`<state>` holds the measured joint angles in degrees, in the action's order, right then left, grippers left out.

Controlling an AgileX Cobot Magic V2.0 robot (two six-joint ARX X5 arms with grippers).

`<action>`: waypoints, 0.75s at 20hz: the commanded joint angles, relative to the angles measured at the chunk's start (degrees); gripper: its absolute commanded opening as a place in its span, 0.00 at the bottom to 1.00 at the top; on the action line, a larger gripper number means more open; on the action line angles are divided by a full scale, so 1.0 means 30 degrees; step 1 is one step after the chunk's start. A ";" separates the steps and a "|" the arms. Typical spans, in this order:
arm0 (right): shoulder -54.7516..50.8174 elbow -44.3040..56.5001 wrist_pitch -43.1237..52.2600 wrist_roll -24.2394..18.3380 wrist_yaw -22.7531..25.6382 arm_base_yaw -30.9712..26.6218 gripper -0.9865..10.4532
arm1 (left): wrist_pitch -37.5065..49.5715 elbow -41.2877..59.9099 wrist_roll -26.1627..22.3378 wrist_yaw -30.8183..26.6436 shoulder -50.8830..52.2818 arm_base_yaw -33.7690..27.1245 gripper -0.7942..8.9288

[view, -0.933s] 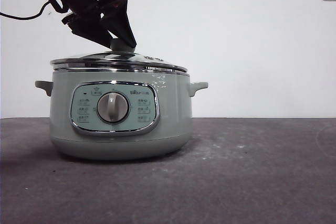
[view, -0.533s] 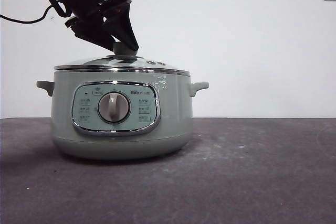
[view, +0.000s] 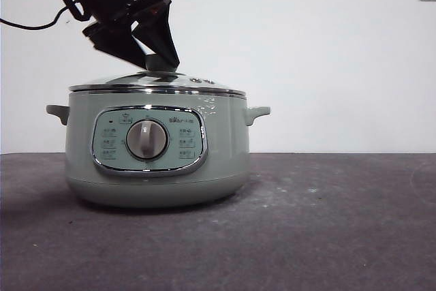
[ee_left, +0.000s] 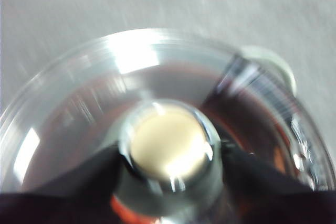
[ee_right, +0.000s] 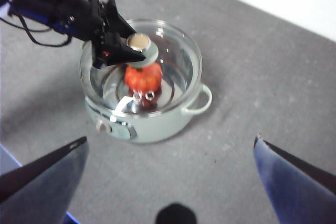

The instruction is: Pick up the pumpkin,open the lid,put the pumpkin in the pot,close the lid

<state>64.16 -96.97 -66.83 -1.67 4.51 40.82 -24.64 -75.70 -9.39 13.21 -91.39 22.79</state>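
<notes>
The pale sage-green pot (view: 157, 168) stands on the dark table. Its lid (view: 122, 81), a clear dome with a chrome rim, sits level on the pot. My left gripper (view: 158, 59) comes down from the upper left and is opening around the lid's knob (view: 161, 65). In the left wrist view both fingers (ee_left: 105, 169) are at the sides of the knob (ee_left: 168, 145). In the right wrist view the orange-red pumpkin (ee_right: 143, 78) lies inside the pot (ee_right: 157, 124) under the lid (ee_right: 176, 56). My right gripper (ee_right: 168, 156) is open and empty, high above the table.
The pot has two small side handles (view: 257, 112) and a grey dial (view: 146, 139) on its front panel. A black cable (view: 27, 22) trails from the left arm. The dark table (view: 327, 223) stretches to the right of the pot. A white wall stands behind.
The lid was tilted, raised on the left, one second ago. It has come down and now sits flat on the pot's rim, with the left gripper still around its knob.
</notes>
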 commanded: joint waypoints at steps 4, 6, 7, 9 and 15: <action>-0.0015 0.0015 -0.0976 0.0423 -0.1472 0.0044 0.63 | -0.0561 0.0051 0.0131 0.0131 0.0911 0.0131 0.66; -0.0015 0.0015 -0.1093 0.0568 -0.2244 0.0044 0.63 | -0.1763 -0.0379 0.0131 0.0131 0.1610 0.0131 0.66; -0.0015 0.0015 -0.1188 0.0568 -0.2586 0.0044 0.63 | -0.2586 -0.0736 0.0131 0.0138 0.1967 0.0131 0.66; -0.0015 0.0015 -0.1552 0.0605 -0.3038 0.0044 0.63 | -0.4743 -0.1712 0.0131 0.0189 0.2834 0.0131 0.66; -0.0015 0.0015 -0.3432 0.0583 -0.4255 0.0044 0.54 | -1.4178 -0.6324 0.0539 0.1501 0.5428 0.0313 0.65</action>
<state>64.16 -96.97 -77.25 -0.40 -8.14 40.86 -66.61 -94.80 -8.32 17.50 -74.76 23.51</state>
